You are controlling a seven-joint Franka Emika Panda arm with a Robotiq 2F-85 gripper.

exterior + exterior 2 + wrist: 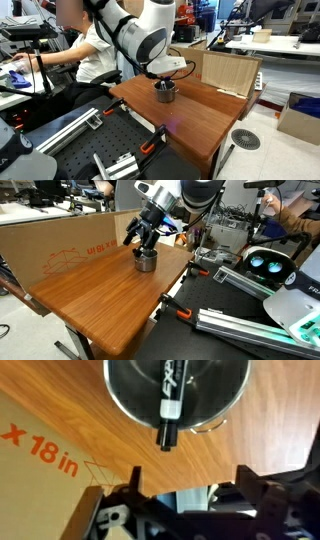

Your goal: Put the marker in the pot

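Over the pot, in the wrist view, the hand hangs with its fingers spread apart and nothing between them. The marker stands fairly upright in the pot. One end pokes out above the rim. In an exterior view the hand sits just above the pot, which stands on the desk near the box.

By my reading the marker is placed and the step in hand is the retreat. To do it well, keep the fingers wide and lift straight up. Any sideways drift could catch the upper end and flip the marker out, or nudge the light pot across the wood. Rise slowly until the fingertips are well above the marker, and only then swing away. If the marker looks likely to tip over the rim, a gentle push inward would settle it.
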